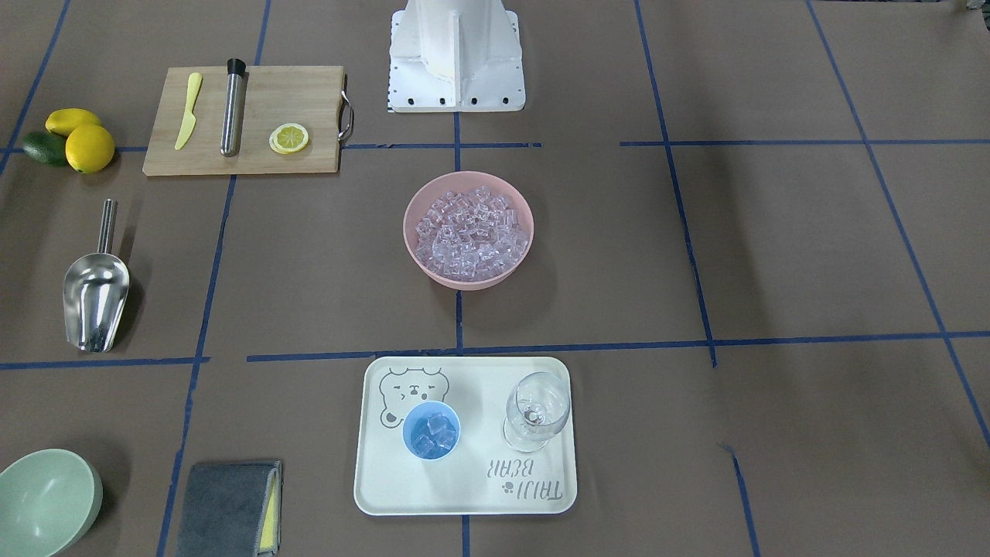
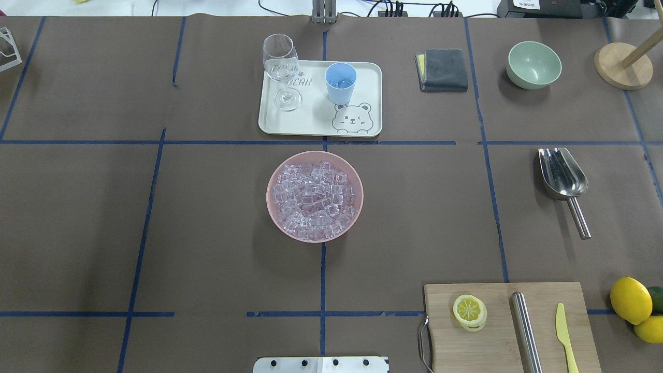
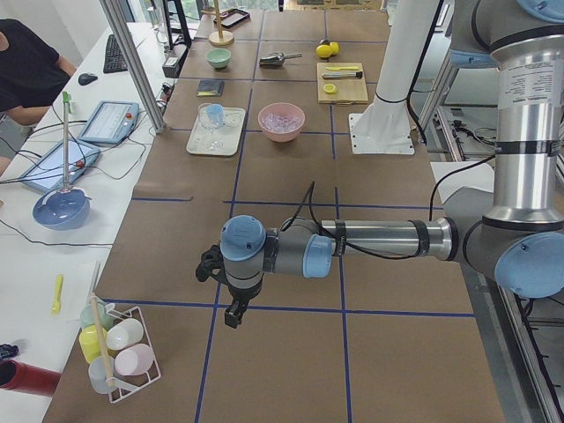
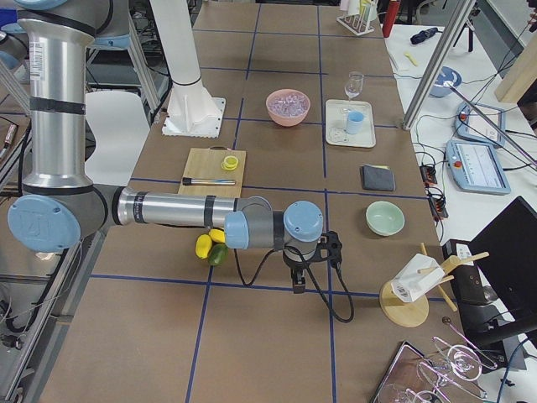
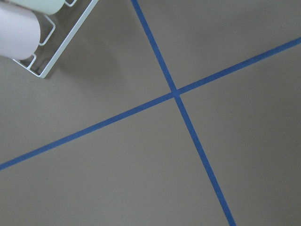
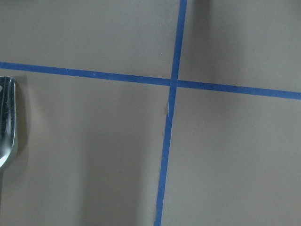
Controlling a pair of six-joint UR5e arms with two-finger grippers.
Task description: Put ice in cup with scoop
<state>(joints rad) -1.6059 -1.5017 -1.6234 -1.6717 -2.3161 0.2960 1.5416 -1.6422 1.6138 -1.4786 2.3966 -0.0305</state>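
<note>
The steel scoop (image 1: 94,298) lies empty on the table, also in the overhead view (image 2: 562,176); its edge shows in the right wrist view (image 6: 6,122). The light-blue cup (image 1: 431,430) stands on the white tray (image 1: 464,495) and holds a few ice cubes (image 1: 431,433). Many ice cubes (image 1: 472,232) fill the pink bowl (image 1: 467,281) at the table's middle. My left gripper (image 3: 231,313) hangs over bare table far from these. My right gripper (image 4: 298,285) hangs near the scoop's side of the table. Both show only in side views, so I cannot tell whether they are open or shut.
A wine glass (image 1: 536,410) stands on the tray beside the cup. A cutting board (image 1: 247,120) carries a lemon slice, a steel cylinder and a yellow knife. Lemons (image 1: 81,139), a green bowl (image 1: 46,499), a grey cloth (image 1: 228,507) and a wire rack (image 3: 119,352) lie around.
</note>
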